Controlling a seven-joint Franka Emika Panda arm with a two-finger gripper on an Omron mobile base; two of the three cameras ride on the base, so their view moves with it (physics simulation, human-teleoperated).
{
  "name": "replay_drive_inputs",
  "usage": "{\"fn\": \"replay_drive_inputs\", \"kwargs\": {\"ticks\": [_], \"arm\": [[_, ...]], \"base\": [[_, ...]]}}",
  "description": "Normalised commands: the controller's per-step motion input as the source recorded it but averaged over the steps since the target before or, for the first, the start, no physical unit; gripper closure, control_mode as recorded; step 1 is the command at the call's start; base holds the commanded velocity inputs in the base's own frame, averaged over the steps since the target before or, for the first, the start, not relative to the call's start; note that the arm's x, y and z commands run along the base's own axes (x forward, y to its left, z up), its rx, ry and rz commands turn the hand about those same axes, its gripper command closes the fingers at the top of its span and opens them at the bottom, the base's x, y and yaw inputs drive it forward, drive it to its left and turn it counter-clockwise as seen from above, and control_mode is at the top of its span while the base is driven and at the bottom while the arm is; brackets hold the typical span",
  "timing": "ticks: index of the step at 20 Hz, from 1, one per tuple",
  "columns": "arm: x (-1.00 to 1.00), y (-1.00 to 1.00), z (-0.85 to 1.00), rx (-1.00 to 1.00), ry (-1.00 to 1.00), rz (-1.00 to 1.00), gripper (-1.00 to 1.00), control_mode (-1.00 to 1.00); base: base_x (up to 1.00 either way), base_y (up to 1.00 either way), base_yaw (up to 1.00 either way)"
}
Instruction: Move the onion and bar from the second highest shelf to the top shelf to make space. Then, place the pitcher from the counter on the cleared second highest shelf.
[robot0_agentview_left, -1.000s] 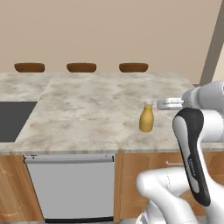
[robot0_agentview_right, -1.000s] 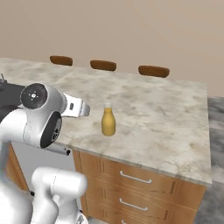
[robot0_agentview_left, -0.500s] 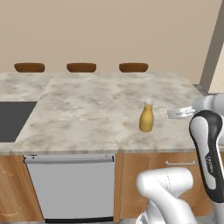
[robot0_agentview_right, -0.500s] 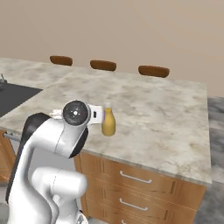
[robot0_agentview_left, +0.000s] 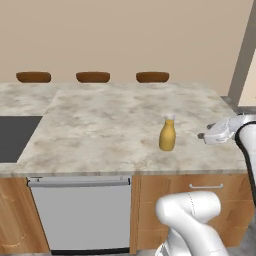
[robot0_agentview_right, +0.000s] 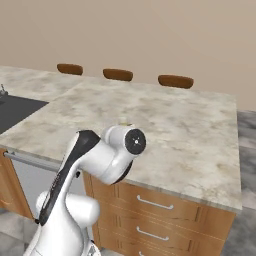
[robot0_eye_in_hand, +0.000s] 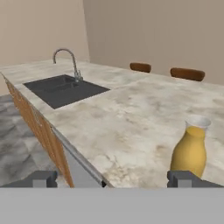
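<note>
Pitcher (robot0_eye_in_hand: 190, 150), mustard-yellow, bottle-shaped, with narrow clear neck and open rim, seen just past the hand (robot0_eye_in_hand: 113, 178). Hand spread wide, gripping nothing, right fingertip (robot0_eye_in_hand: 186, 178) level with the pitcher's base; probably lined up low and sideways for a grasp around the rounded body. Stands upright near the front edge of the beige-grey marbled stone desk (robot0_agentview_left: 100, 125), long axis vertical, neck pointing up.
</note>
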Motion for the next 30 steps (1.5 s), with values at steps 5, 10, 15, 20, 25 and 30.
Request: {"fn": "replay_drive_inputs", "kwargs": {"ticks": [5, 10, 15, 20, 25, 30], "arm": [[0.35, -0.06, -0.05, 0.06, -0.05, 0.19, -1.00, -1.00], [0.49, 0.00, -0.04, 0.20, -0.11, 0.04, -1.00, -1.00], [0.48, 0.00, -0.08, 0.20, -0.05, 0.01, -1.00, -1.00], [0.40, 0.00, -0.09, 0.10, 0.00, 0.03, -1.00, -1.00], [0.22, -0.09, -0.17, 0.00, 0.00, 0.00, -1.00, -1.00], [0.24, -0.01, -0.17, 0.00, 0.00, 0.00, -1.00, -1.00]], "base": [[0.00, 0.00, 0.00], [0.00, 0.00, 0.00], [0.00, 0.00, 0.00], [0.00, 0.00, 0.00], [0.00, 0.00, 0.00], [0.00, 0.00, 0.00]]}}
